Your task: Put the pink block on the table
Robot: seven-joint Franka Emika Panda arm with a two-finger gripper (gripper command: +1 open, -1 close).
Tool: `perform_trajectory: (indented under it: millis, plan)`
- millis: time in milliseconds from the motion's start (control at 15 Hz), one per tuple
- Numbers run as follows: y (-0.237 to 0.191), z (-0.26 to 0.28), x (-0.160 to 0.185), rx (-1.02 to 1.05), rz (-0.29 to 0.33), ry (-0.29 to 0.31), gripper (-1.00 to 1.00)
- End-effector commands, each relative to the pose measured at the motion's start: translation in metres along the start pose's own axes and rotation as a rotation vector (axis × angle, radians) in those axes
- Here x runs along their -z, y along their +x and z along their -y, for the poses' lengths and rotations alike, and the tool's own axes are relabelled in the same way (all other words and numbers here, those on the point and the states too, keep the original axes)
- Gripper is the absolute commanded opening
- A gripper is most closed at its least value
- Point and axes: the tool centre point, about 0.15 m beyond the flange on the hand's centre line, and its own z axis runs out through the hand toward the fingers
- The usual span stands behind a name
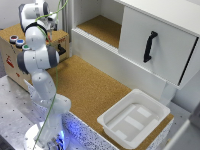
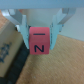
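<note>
The wrist view shows the pink block (image 2: 40,41), a pinkish-red cube with a black "N" on its face, clamped between my gripper's two grey fingers (image 2: 23,30). The gripper (image 2: 40,34) is shut on it and holds it off the surface. In the exterior view the gripper (image 1: 48,33) hangs beside the small wooden box (image 1: 10,55), above the far end of the brown cork table (image 1: 95,90) at the exterior view's left. The block itself is too small to make out in that view.
Blue, red and green buttons (image 1: 20,42) sit on the wooden box. A white cabinet with a cork shelf (image 1: 102,27) and a black-handled door (image 1: 150,46) lines the back. A white plastic bin (image 1: 134,117) stands on the table at the exterior view's right.
</note>
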Motion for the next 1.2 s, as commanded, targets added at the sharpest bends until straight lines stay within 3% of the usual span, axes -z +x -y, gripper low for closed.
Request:
perform_trajectory:
  millis: [0, 200, 333, 533, 667, 733, 800, 1133]
  plan:
    - [-0.031, -0.07, -0.08, -0.199, -0.088, 0.166, -1.0]
    - [-0.01, -0.102, -0.134, -0.248, -0.063, 0.244, -1.0]
    - [0.01, -0.115, -0.165, -0.251, -0.06, 0.245, -1.0]
    - [0.043, -0.115, -0.203, -0.252, -0.083, 0.189, -1.0]
    - [0.06, -0.11, -0.226, -0.23, -0.062, 0.097, -1.0]
    - [0.066, -0.111, -0.237, -0.232, -0.04, 0.115, -1.0]
    - [0.07, -0.111, -0.247, -0.229, -0.025, 0.081, -1.0]
    - [0.08, -0.115, -0.286, -0.269, 0.017, 0.09, -1.0]
